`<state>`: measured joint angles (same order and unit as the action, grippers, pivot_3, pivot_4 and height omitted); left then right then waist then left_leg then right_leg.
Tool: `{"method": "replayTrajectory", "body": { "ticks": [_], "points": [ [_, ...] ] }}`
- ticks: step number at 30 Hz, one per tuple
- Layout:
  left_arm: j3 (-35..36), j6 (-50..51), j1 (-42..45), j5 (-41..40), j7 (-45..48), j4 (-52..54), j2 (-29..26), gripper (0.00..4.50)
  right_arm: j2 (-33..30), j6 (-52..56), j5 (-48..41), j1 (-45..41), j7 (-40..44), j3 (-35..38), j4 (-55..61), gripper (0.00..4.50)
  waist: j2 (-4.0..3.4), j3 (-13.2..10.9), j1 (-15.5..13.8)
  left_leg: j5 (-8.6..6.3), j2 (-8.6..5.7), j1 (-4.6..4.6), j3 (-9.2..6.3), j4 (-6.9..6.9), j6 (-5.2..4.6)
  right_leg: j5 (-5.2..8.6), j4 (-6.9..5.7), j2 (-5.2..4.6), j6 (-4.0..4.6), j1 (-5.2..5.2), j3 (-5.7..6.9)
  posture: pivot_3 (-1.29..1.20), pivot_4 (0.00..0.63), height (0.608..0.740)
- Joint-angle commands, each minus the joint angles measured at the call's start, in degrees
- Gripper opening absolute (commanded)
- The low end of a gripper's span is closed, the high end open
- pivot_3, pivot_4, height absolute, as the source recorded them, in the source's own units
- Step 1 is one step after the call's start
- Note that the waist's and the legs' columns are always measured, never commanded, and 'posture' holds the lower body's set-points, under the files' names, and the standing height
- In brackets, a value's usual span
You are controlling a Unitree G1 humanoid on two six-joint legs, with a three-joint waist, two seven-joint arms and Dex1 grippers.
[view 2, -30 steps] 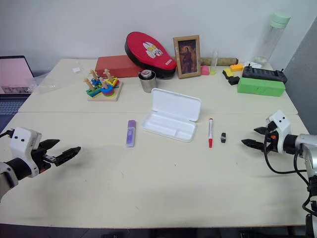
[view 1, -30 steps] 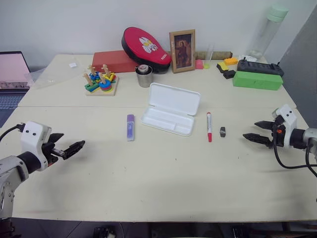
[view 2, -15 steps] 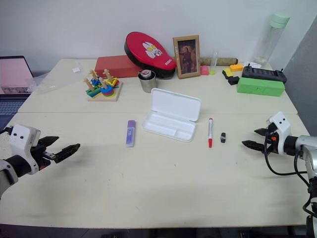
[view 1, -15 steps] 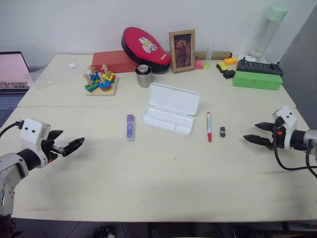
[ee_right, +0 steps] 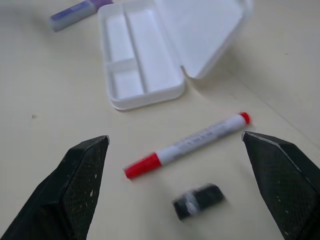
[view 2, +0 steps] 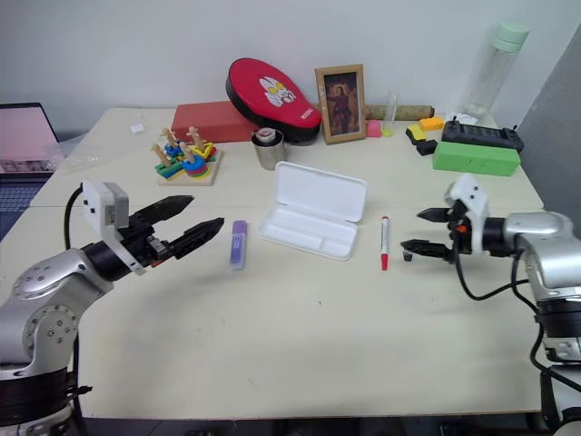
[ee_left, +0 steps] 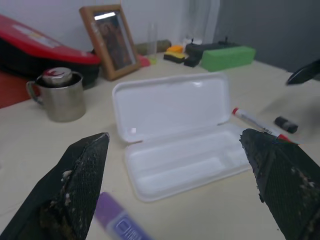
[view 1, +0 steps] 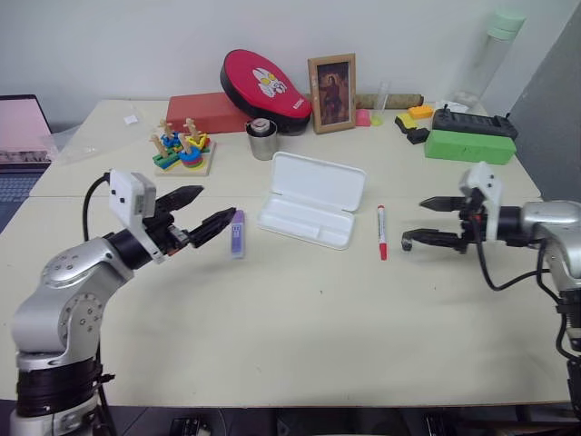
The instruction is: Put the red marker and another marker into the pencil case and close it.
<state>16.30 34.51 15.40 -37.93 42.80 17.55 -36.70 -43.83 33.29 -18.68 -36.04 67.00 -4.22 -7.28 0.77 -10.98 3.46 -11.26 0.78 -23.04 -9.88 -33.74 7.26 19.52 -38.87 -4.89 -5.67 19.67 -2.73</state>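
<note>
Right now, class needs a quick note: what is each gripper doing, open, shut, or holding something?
Left gripper: open, holding nothing, beside the purple marker.
Right gripper: open, holding nothing, near the red marker.

Both eye views look forward and down from the robot's head over the whole table (view 1: 300,309), as far as the back wall, and share almost the same scene. The left wrist view looks low and close along its pincer (ee_left: 180,175) across the open pencil case (ee_left: 175,140). The right wrist view looks steeply down at the red marker (ee_right: 187,145), also sharing the case.
</note>
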Motion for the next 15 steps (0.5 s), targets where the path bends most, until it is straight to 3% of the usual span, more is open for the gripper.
{"method": "replayTrajectory", "body": {
  "ticks": [1, 7, 15],
  "points": [
    [-4.02, 0.43, 1.31, -1.13, 1.84, 4.10, -0.11, 4.50, 3.50, 4.20, 0.71, -2.20, -3.57, -3.81, 6.44, 4.47, -0.01, -0.01, -0.08, 0.00, -0.01, -0.01, 0.00, 0.00, 0.00, 0.00, 0.00, 0.00, 0.00, 0.01, -0.01, 0.00, 0.150, 0.740],
    [-7.47, 1.05, 1.69, -0.54, 3.45, 5.08, -1.24, 4.50, 10.74, 8.54, 2.89, -2.45, -11.33, -8.34, 12.45, 4.47, -0.01, 0.00, -0.20, 0.00, 0.00, -0.01, -0.02, 0.00, -0.01, 0.00, -0.04, 0.00, 0.00, 0.03, 0.01, 0.00, 0.150, 0.740],
    [-7.87, 1.47, 2.45, -1.66, 4.53, 5.46, -1.91, 4.50, 14.27, 12.46, 5.60, -3.65, -16.03, -12.93, 13.07, 4.47, -0.01, 0.00, -0.19, -0.01, -0.01, -0.01, -0.02, 0.00, -0.01, 0.00, -0.06, 0.00, 0.00, 0.05, 0.02, 0.00, 0.150, 0.740]
  ]
}}
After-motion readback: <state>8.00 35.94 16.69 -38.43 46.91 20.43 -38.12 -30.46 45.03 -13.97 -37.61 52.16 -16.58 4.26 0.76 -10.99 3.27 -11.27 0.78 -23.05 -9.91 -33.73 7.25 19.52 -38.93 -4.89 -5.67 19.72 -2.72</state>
